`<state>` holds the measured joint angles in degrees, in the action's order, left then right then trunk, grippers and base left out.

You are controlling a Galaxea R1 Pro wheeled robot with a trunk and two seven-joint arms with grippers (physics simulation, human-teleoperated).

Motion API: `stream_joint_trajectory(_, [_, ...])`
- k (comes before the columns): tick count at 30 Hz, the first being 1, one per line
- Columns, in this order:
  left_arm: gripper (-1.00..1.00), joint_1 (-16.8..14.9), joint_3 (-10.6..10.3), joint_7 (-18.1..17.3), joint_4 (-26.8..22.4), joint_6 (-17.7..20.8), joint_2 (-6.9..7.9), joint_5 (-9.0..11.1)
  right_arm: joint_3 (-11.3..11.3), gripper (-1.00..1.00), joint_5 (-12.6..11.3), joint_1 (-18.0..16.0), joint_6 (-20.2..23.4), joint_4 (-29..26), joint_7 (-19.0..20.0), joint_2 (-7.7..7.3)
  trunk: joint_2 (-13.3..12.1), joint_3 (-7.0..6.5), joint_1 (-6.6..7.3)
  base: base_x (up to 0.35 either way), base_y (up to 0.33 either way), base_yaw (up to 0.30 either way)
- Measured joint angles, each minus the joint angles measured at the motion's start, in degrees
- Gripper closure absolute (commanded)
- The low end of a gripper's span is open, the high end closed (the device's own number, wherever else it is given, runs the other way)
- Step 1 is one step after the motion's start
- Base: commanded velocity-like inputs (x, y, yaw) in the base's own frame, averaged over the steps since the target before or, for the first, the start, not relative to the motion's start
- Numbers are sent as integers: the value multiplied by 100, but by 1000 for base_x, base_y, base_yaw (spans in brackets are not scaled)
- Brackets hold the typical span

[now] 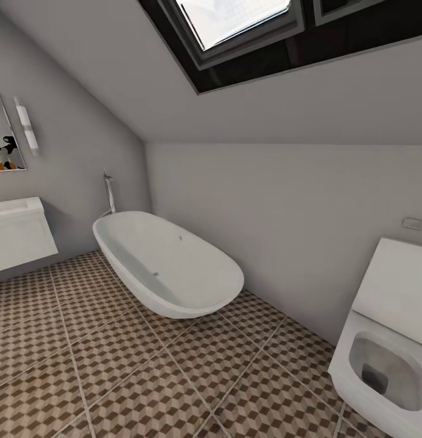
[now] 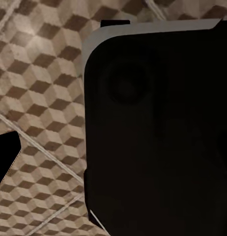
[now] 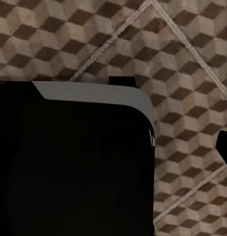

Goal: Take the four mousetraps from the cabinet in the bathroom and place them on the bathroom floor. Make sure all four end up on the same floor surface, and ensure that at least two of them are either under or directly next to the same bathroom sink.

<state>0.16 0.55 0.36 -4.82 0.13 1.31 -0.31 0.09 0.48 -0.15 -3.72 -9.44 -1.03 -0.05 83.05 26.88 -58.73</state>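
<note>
Both our end effectors' states we cannot tell; beneath them lies brown-beige cube-patterned tile floor (image 2: 40, 98), near the oval white bathtub (image 1: 168, 267).

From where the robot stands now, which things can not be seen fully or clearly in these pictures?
- Sink: head view, cut off by the left edge; faucet not seen.
- Toilet: head view, cut off by the right and bottom edges.
- Bathroom floor: both wrist views, largely hidden by a dark robot body.
- Mirror: head view, reflection too small to read.
</note>
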Motion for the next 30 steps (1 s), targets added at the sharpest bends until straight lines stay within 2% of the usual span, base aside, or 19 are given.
stream_joint_trajectory(3, [-100, 0, 2, 89, -98, -57, 65, 10, 3, -100, 0, -5, 97, -98, -20, -18, 0, 0, 0, 0, 0, 0])
stream_joint_trajectory(4, [-100, 3, 4, 232, -475, -99, 80, 13, 4, -100, -1, -5, 333, -521, -19, -22, 0, 1, 0, 0, 0, 0])
stream_joint_trajectory(5, [-100, 2, 1, 271, -1272, -167, 95, 15, 8, -100, -3, -6, 332, -1336, -17, -25, 0, 1, 0, 0, 0, 0])
stream_joint_trajectory(6, [-100, 1, 1, 298, -2368, -251, 108, 20, 11, -100, -4, -7, 311, -2453, -15, -27, 0, 1, 0, 0, 0, 0])
stream_joint_trajectory(7, [-100, -3, 3, 316, -3230, -348, 119, 21, 15, -100, -1, -13, 278, -3564, -14, -28, 0, -3, 0, 0, 0, 0])
stream_joint_trajectory(9, [-100, 1, 3, 359, -3116, -683, 155, 34, 21, -100, -9, -8, 121, -3680, -11, -28, 0, 0, 0, 0, 0, 0])
stream_joint_trajectory(10, [-100, 1, -3, 392, -2901, -1212, 195, 44, 32, -100, -13, -9, -172, -3726, -9, -24, 0, 0, 0, 0, 0, 0])
stream_joint_trajectory(13, [-100, 1, -11, 405, -2749, -1491, 201, 46, 36, -100, -15, -9, -313, -3695, -8, -13, 0, 0, 0, 0, 0, 0])
stream_joint_trajectory(21, [-100, 0, -16, 407, -2571, -1665, 203, 54, 38, -100, -19, -9, -405, -3517, -6, -1, 0, 0, 0, 0, 0, 0])
stream_joint_trajectory(25, [-100, 1, -4, 400, -2202, -1773, 170, 56, 37, -100, -21, -9, -425, -3476, -7, 5, 0, 0, 0, 0, 0, 0])
stream_joint_trajectory(30, [-100, 0, -1, 399, -2120, -1846, 160, 56, 31, -100, -17, -9, -429, -3465, -8, -1, 0, 0, 0, 0, 0, 0])
